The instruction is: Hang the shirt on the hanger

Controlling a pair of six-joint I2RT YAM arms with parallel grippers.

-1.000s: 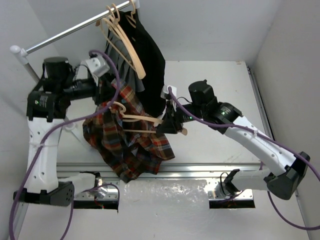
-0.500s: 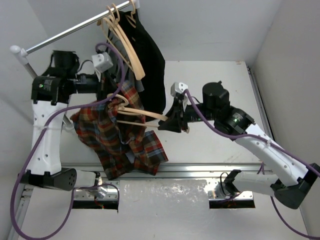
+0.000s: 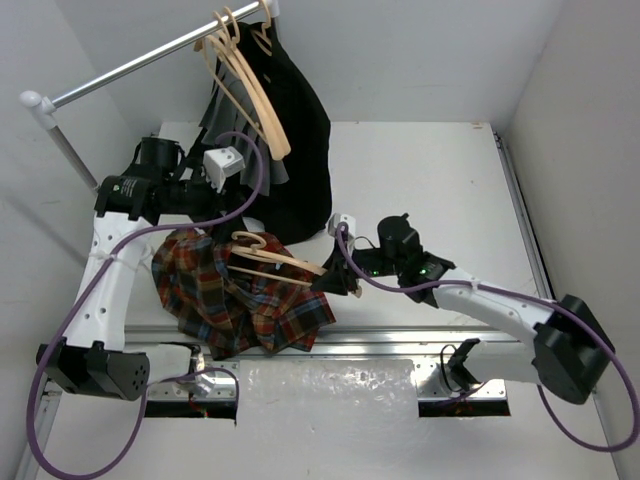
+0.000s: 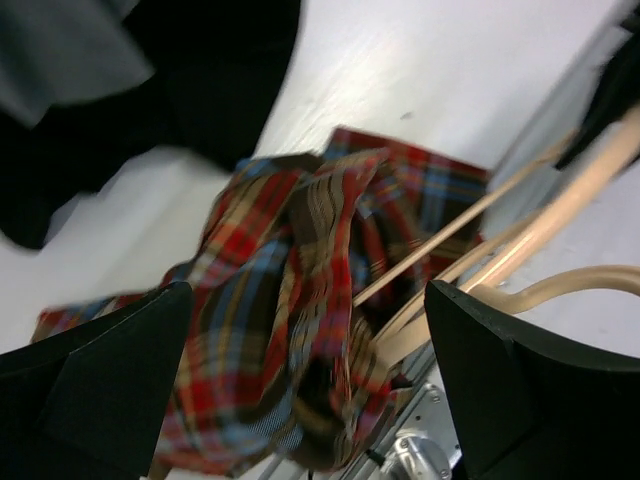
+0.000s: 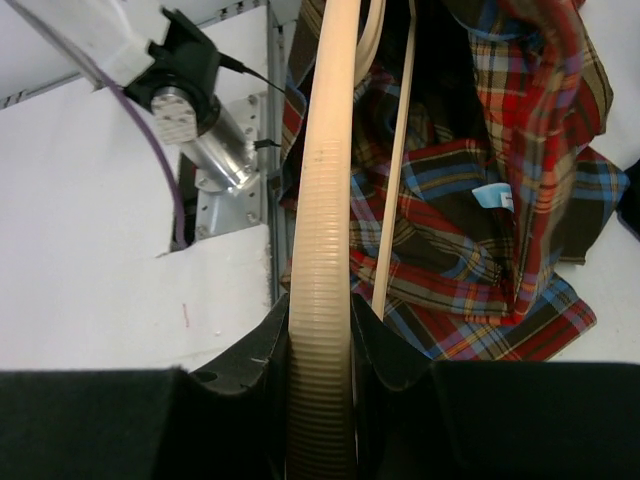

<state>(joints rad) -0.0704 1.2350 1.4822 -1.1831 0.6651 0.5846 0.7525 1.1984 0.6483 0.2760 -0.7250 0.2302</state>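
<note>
Although the right jaws are clamped on one arm of the hanger (image 3: 275,262), the shirt (image 3: 240,305) is not dressed on it. The shirt lies crumpled on the desk (image 3: 420,170), with the hanger resting across its top. The left jaws gape above the shirt, holding nothing. Both shoulders apparently remain to be fitted. Whether the hanger's far arm sits inside the shirt cannot be told.

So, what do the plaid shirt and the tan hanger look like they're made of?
The shirt looks like soft woven cloth, probably flannel. It is matte and slumps in loose, creased folds with no shine. The hanger is rigid and pale tan, smooth with fine ribbing along one arm. It is wood-coloured, but no grain shows, so moulded plastic is just as likely.
</note>
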